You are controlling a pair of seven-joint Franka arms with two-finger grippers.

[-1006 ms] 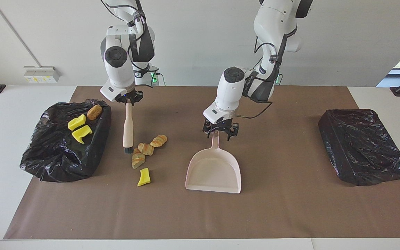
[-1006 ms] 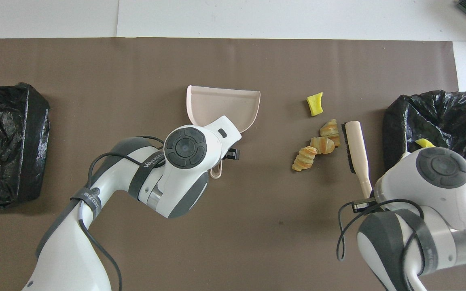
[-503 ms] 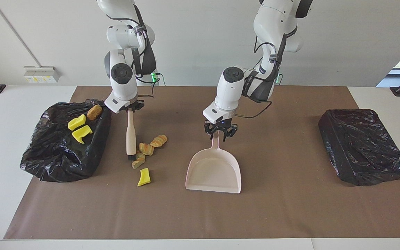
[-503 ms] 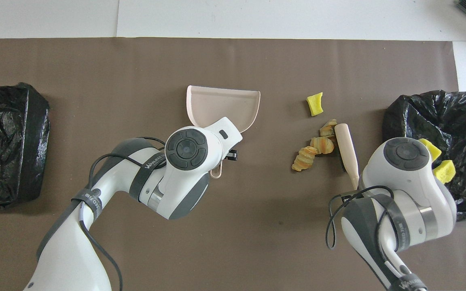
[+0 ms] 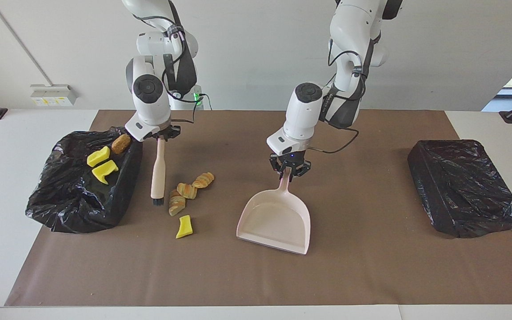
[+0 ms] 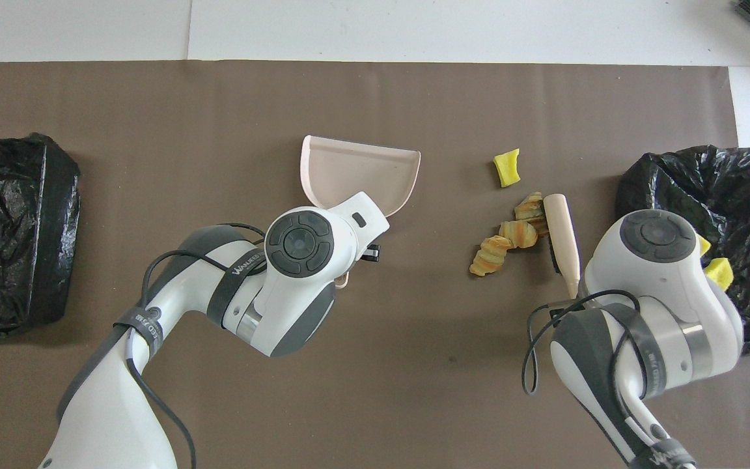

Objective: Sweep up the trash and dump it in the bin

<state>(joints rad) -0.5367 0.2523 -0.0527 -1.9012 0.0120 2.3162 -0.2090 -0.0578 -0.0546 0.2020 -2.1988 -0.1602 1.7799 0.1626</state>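
Since earlier frame, left gripper (image 5: 290,171) clamped pale pink plastic dustpan (image 5: 276,218) handle, tilting it. Right gripper (image 5: 162,134) holds wooden brush (image 5: 158,171) beside trash (image 5: 186,191) near black-bagged bin (image 5: 56,209). I judge pieces light, soft; sweep, don't pinch.

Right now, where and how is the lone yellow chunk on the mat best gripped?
Judging by its pose, grip the yellow chunk across its narrow middle, coming straight down. It lies flat on the mat, apart from the pastries, so both flanks are free.
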